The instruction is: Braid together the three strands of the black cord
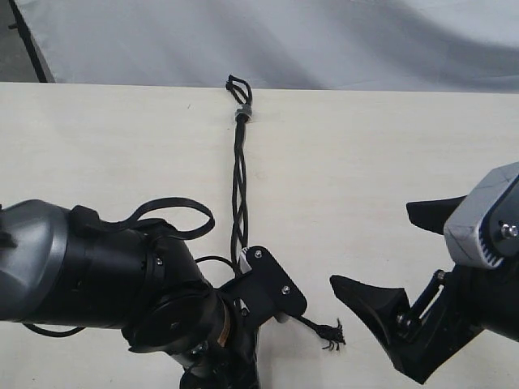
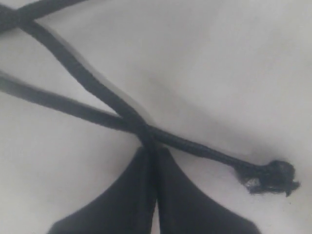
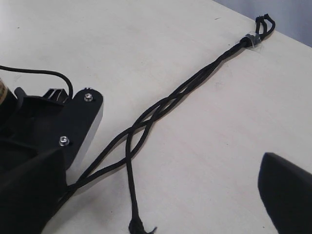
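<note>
The black cord lies on the pale table, its short loops (image 1: 236, 83) and grey band (image 1: 242, 112) at the far edge. From the band the three strands (image 1: 239, 186) run toward me, loosely crossed. My left gripper (image 1: 272, 296) sits at their near end; in its wrist view the jaws are pressed together (image 2: 150, 152) right where two strands cross, shut on a strand. One strand runs on past the jaws to a frayed knotted tip (image 2: 273, 176), also seen as the frayed tip (image 1: 332, 334). My right gripper (image 1: 373, 245) hangs open to the right of that tip, holding nothing.
Thicker smooth robot cables (image 1: 174, 212) loop over the left arm. The table's far edge (image 1: 365, 87) meets a grey cloth backdrop just behind the cord's loops. In the right wrist view the left gripper's black plate (image 3: 80, 122) covers the ends of two strands.
</note>
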`<action>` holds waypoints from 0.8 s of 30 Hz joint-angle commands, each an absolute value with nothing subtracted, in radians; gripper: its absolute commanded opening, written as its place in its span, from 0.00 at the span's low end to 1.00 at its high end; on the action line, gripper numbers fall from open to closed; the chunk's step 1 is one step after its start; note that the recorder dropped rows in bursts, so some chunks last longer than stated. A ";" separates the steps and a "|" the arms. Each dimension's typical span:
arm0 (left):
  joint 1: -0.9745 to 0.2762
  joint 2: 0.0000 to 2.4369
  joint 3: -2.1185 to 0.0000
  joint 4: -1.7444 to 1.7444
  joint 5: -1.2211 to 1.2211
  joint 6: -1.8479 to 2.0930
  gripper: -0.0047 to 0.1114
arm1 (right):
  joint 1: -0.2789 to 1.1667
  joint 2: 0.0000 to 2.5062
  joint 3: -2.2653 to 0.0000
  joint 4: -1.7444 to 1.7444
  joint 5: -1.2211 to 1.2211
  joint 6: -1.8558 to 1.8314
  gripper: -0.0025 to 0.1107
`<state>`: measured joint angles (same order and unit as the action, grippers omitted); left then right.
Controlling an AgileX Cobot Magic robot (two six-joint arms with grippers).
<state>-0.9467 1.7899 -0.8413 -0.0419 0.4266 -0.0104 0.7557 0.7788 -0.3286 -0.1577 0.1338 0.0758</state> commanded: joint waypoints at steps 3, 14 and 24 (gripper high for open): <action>-0.955 1.792 -0.830 -0.060 0.430 -0.033 0.04 | 0.750 0.776 -0.330 -0.169 0.132 0.063 0.95; -0.955 1.752 -0.830 -0.052 0.478 -0.074 0.04 | 0.750 0.776 -0.330 -0.169 0.128 0.059 0.95; -0.953 1.730 -0.830 -0.036 0.509 -0.065 0.59 | 0.750 0.776 -0.330 -0.169 0.125 0.059 0.95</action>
<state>-0.9484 1.7598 -0.8344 -0.0443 0.4862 -0.0702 0.7557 0.7788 -0.3286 -0.1577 0.1338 0.0683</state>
